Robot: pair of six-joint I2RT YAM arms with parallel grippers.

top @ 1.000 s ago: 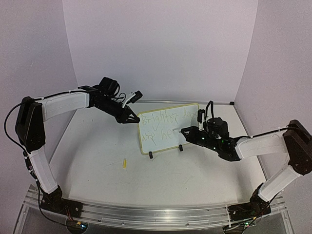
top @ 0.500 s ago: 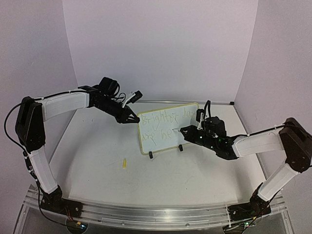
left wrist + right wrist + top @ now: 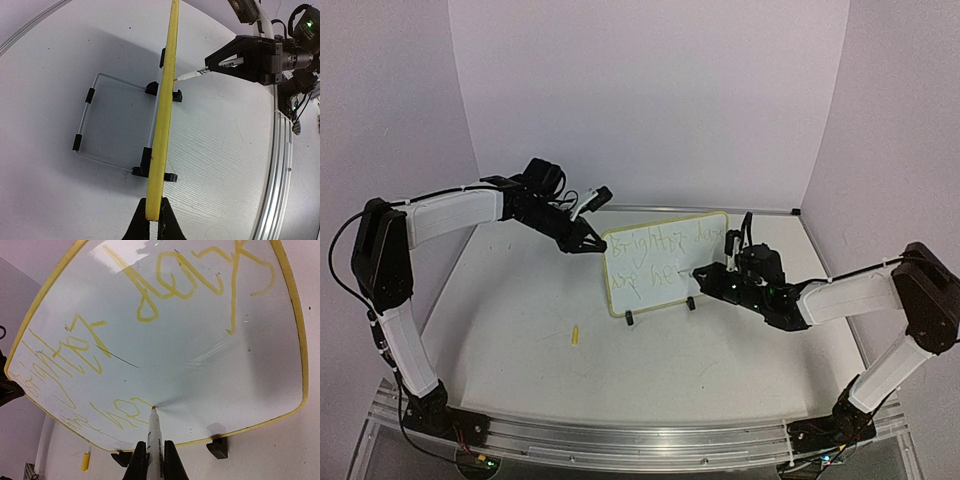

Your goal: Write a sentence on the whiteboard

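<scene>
The whiteboard [image 3: 665,262] stands upright on two black clip feet [image 3: 217,447] in the middle of the table. The sentence [image 3: 150,300] runs in yellow across its white face in two lines. My left gripper [image 3: 592,245] is shut on the board's yellow left rim [image 3: 165,115], which I see edge-on between the jaws [image 3: 154,220]. My right gripper [image 3: 154,460] is shut on a white marker [image 3: 154,432]. The marker's tip touches the board at the end of the lower line. From above, the right gripper [image 3: 705,272] sits just in front of the board's lower right part.
A small yellow marker cap [image 3: 575,335] lies on the table in front of the board's left side, and the cap [image 3: 85,460] shows again low in the right wrist view. A wire stand [image 3: 115,125] props the board from behind. Purple walls close in the table.
The right gripper has shifted slightly to the right along the lower line, marker tip still on the board. The left arm and the board have not moved.
</scene>
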